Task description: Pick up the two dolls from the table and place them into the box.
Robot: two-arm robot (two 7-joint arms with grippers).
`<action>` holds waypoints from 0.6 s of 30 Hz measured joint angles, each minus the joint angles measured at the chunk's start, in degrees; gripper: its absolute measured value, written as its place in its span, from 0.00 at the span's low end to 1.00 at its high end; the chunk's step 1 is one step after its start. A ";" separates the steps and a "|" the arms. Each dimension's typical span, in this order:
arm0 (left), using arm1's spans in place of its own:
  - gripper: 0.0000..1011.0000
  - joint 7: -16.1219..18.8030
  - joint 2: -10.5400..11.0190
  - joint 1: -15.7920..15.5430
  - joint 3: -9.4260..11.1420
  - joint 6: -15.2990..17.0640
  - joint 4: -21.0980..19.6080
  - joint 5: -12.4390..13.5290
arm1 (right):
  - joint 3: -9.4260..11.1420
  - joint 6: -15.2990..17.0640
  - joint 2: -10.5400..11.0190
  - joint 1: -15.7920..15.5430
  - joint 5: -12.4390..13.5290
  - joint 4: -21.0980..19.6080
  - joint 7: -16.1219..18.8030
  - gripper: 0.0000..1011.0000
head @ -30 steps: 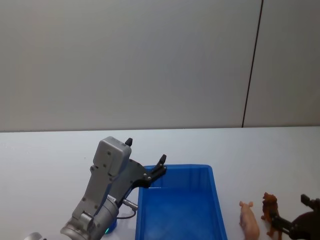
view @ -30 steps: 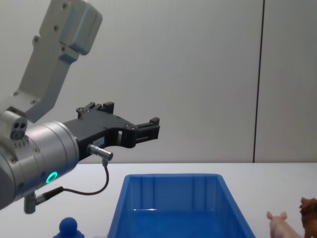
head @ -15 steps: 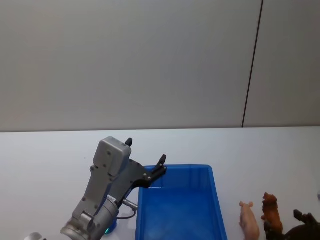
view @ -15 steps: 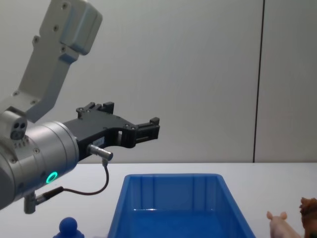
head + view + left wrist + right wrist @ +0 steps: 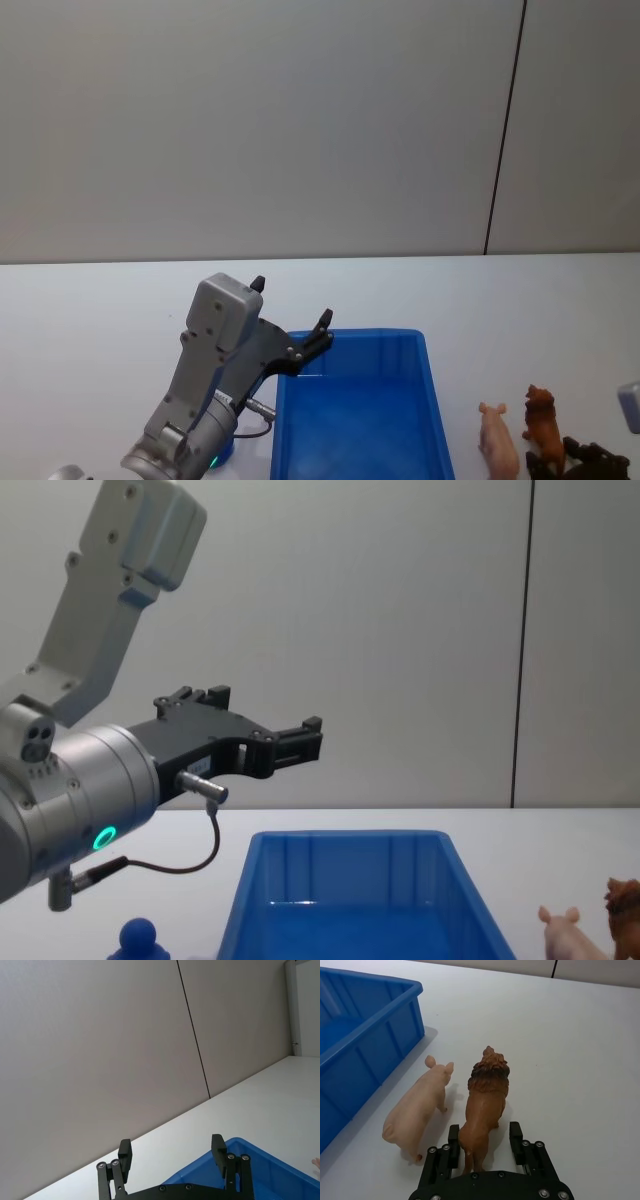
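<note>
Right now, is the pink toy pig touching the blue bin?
Apart. The right wrist view shows bare table between the pig and the bin wall.

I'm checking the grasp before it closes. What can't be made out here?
Right wrist view: the brown doll's hind feet are hidden behind the right gripper.
Head view: right gripper and brown doll are cut by the bottom edge.
Chest view: brown doll is cut by the right edge, pink pig by the bottom.

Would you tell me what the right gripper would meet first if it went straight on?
Most likely the brown lion doll: the right gripper has open fingers flanking its hindquarters. The pink pig stands just beside that line.
</note>
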 joint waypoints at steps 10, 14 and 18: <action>0.99 0.00 0.00 0.00 0.00 0.00 0.00 0.00 | -0.14 0.36 -0.50 0.70 0.37 0.82 0.45 0.30; 0.99 0.00 0.00 0.00 0.00 0.00 0.00 0.00 | -0.15 -0.48 -0.54 0.74 0.08 0.48 0.18 0.24; 0.99 0.00 0.00 0.00 0.00 0.00 0.00 0.00 | -0.07 -1.47 -0.52 0.74 -0.51 -0.43 -0.43 0.24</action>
